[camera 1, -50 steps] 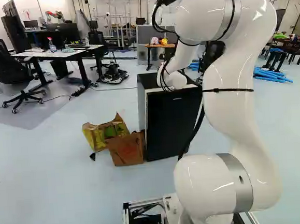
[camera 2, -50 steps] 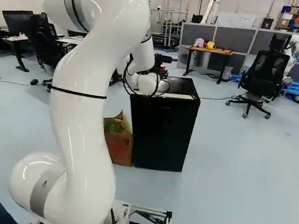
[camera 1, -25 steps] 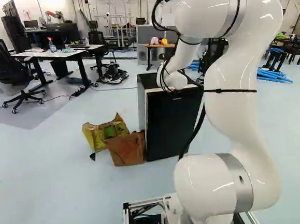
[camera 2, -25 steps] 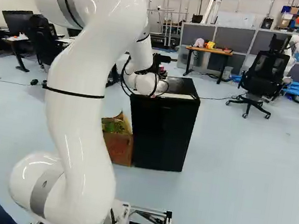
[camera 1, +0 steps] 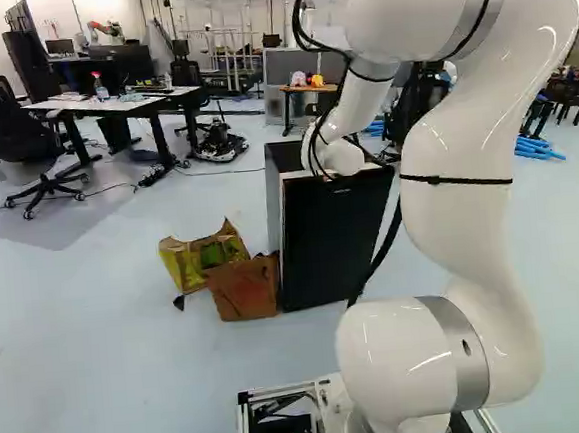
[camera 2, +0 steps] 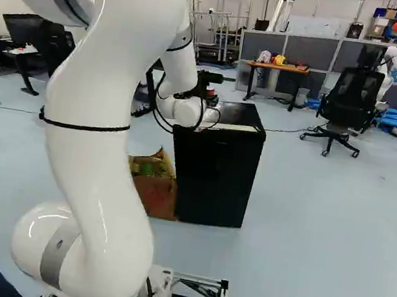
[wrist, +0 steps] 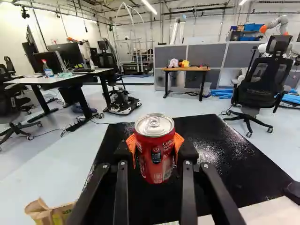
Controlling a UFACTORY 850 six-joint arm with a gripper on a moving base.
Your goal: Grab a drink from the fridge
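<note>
Presently | tool (camera 2: 211,89) gripping red can (wrist: 154,150), fingers (wrist: 188,152) can-width apart | upright between pads (wrist: 131,146)

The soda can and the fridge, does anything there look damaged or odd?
The can, upright in the jaws, shows no dent or spill. Only the bags on the floor beside the fridge look untidy, creased and crumpled.

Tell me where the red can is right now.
In the wrist view, the can is held upright between the two pads of the end effector, over the black top of the fridge.
</note>
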